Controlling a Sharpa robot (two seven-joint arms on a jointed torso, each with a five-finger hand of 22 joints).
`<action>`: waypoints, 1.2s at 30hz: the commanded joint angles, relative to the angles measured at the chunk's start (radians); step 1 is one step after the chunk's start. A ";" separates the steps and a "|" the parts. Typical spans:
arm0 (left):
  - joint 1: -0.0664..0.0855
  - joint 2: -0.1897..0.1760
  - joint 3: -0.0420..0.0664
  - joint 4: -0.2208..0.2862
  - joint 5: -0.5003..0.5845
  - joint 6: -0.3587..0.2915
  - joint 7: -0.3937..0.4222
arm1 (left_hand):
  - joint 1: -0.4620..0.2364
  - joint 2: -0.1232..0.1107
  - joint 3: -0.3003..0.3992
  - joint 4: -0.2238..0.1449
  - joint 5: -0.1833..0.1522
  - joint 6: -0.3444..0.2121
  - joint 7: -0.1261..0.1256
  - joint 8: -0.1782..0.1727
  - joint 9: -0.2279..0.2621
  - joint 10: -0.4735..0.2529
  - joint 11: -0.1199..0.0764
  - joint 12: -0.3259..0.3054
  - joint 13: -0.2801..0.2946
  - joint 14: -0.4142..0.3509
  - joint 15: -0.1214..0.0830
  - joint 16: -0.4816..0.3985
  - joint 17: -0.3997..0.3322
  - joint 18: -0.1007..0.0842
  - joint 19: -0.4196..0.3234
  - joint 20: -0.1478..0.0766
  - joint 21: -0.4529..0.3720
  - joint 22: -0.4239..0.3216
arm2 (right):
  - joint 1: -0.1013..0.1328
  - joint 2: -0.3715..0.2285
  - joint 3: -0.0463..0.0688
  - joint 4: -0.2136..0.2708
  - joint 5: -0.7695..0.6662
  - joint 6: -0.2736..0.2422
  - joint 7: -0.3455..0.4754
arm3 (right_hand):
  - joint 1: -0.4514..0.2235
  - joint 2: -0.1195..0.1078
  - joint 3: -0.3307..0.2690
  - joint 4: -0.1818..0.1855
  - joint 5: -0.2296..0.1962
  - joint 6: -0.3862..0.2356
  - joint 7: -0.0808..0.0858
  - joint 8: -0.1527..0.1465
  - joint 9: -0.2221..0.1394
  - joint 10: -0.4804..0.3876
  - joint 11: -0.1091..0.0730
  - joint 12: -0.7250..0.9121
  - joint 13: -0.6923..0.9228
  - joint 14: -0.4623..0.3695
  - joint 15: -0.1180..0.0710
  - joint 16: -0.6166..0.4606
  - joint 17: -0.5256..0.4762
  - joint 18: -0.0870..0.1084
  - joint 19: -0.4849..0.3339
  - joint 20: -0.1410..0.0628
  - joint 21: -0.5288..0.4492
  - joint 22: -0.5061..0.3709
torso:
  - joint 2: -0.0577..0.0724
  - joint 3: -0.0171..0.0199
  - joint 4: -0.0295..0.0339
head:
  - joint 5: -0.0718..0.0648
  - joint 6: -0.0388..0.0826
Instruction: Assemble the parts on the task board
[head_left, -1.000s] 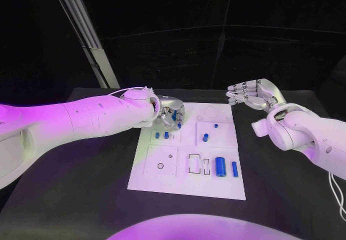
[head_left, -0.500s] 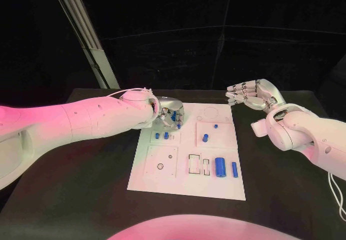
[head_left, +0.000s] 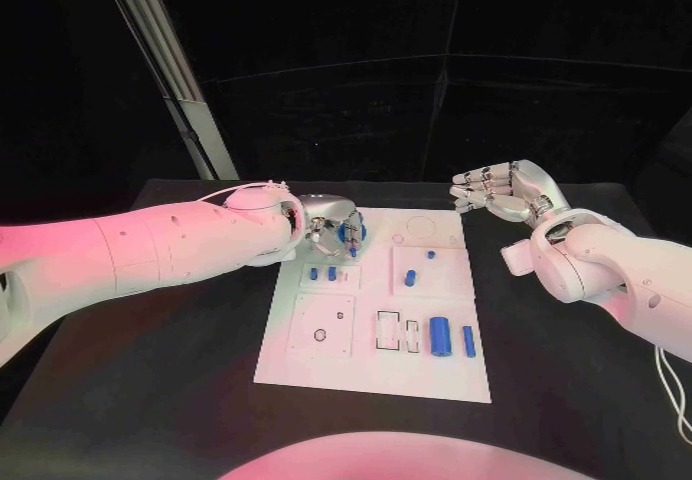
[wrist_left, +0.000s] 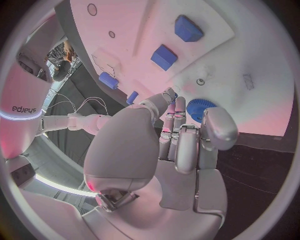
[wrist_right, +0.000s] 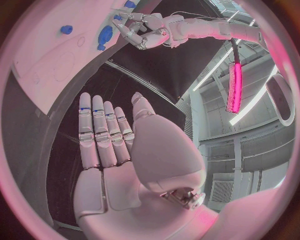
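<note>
One blue gear sits pinched at my left hand's fingertips, just above the board. I judge it light, rigid and slick; its toothed rim gives the best hold. My right hand hangs spread, holding nothing, beside the board

Your white left arm reaches in low across the table, wrist bent so the silver many-fingered left hand points down over the far left corner of the white plate; its fingers lie close together, fingertips pinching a small blue toothed disc against the thumb. Your white right arm is raised at the far right; its silver right hand is held up, palm flat, fingers straight and side by side, holding nothing.
</note>
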 joint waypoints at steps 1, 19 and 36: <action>0.001 -0.015 0.004 0.017 0.024 -0.046 0.018 | -0.009 0.001 0.008 0.000 0.004 0.007 -0.001 -0.005 0.000 0.007 0.000 -0.004 0.000 0.038 -0.005 0.004 0.002 -0.020 0.005 0.000 0.004 0.002 | 0.002 0.000 0.001 0.001 0.002 0.002 0.010 | 0.002 0.011 -0.001 -0.007 -0.003 -0.008 0.003 0.000 0.000 -0.007 0.000 0.004 -0.001 -0.007 -0.002 -0.005 -0.001 0.009 0.005 0.003 -0.007 -0.001 | 0.000 0.0002 0.0007 | -0.001 0.002; 0.002 -0.096 0.011 0.051 0.057 -0.028 0.005 | -0.023 -0.010 0.013 -0.002 0.006 0.012 -0.001 -0.012 0.000 0.014 0.001 -0.014 0.001 0.039 -0.005 0.003 0.000 -0.020 0.006 0.001 0.008 0.008 | 0.002 -0.004 0.000 -0.001 0.002 0.002 0.009 | 0.002 0.011 -0.001 -0.007 -0.003 -0.008 0.003 0.000 0.000 -0.007 0.000 0.004 -0.001 -0.007 -0.002 -0.005 -0.001 0.009 0.005 0.003 -0.007 -0.001 | 0.001 0.0003 -0.0006 | -0.001 0.004; 0.003 -0.111 0.011 0.035 0.091 0.039 -0.029 | -0.029 -0.015 0.013 -0.002 0.006 0.014 -0.002 -0.015 0.001 0.017 0.000 -0.017 0.001 0.038 -0.005 0.000 -0.009 -0.020 0.005 0.001 0.007 0.007 | 0.002 -0.004 0.000 -0.001 0.002 0.002 0.010 | 0.002 0.011 -0.001 -0.007 -0.003 -0.008 0.003 0.000 0.000 -0.007 0.000 0.004 -0.001 -0.007 -0.002 -0.005 -0.001 0.009 0.005 0.003 -0.007 -0.001 | 0.001 -0.0004 -0.0008 | -0.001 0.005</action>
